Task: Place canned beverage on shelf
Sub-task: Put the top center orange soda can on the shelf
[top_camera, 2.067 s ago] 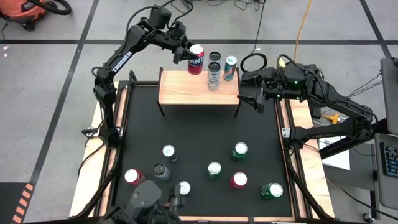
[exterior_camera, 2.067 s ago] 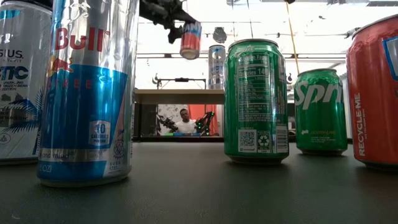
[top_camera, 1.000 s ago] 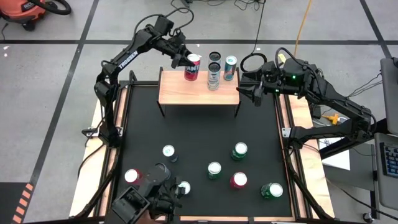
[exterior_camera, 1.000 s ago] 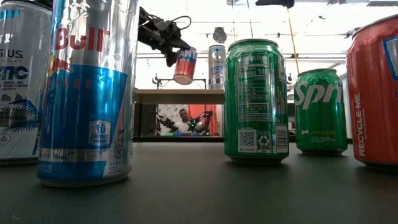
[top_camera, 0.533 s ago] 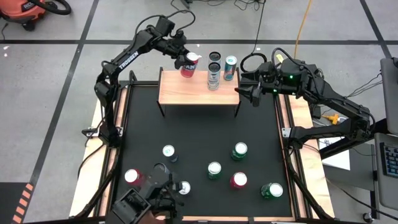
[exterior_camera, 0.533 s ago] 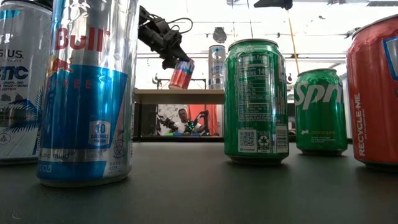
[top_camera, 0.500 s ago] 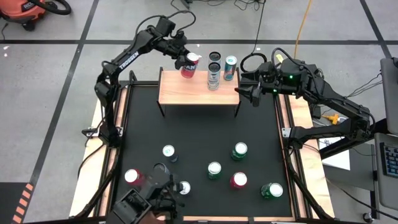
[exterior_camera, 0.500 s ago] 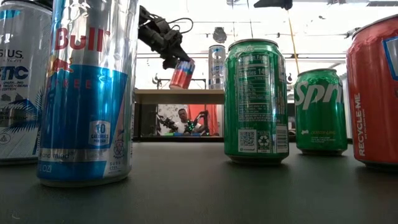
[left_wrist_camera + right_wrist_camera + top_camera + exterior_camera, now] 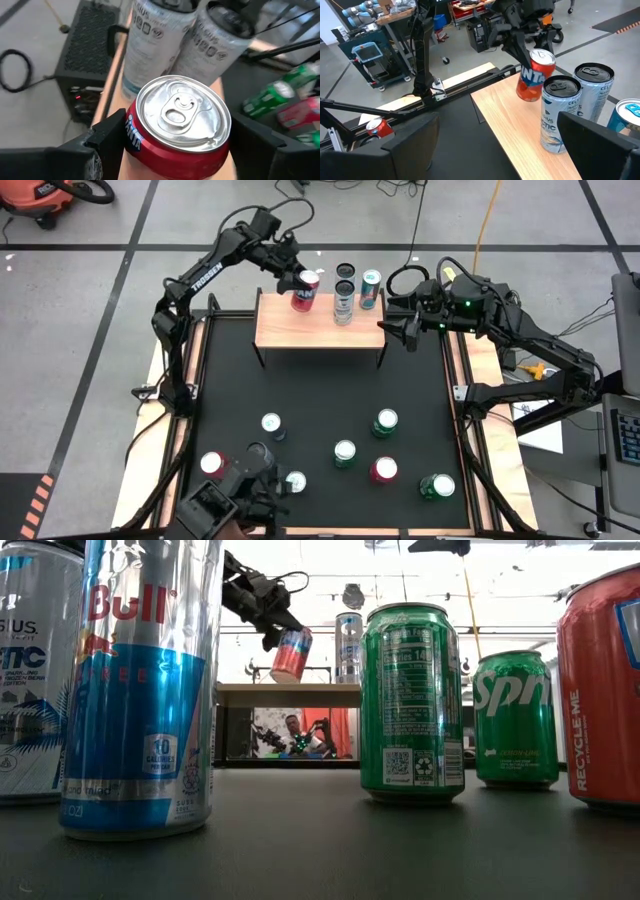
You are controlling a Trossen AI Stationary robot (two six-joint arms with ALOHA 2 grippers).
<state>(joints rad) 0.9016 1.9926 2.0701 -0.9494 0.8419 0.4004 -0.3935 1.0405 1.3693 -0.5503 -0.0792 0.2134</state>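
Robotics lab. My counter (image 9: pixel 320 395) sits on a grey concrete floor (image 9: pixel 80 320) with taped lines, cables (image 9: pixel 400 200) trailing, shop vac (image 9: pixel 45 198) in the corner. Another robot arm (image 9: pixel 362 14) and equipment carts (image 9: pixel 375 65) behind; person (image 9: pixel 292 732) seated at a far bench.

Three cans (image 9: pixel 344 297) stand on the shelf (image 9: pixel 318 326), eight (image 9: pixel 345 454) below.
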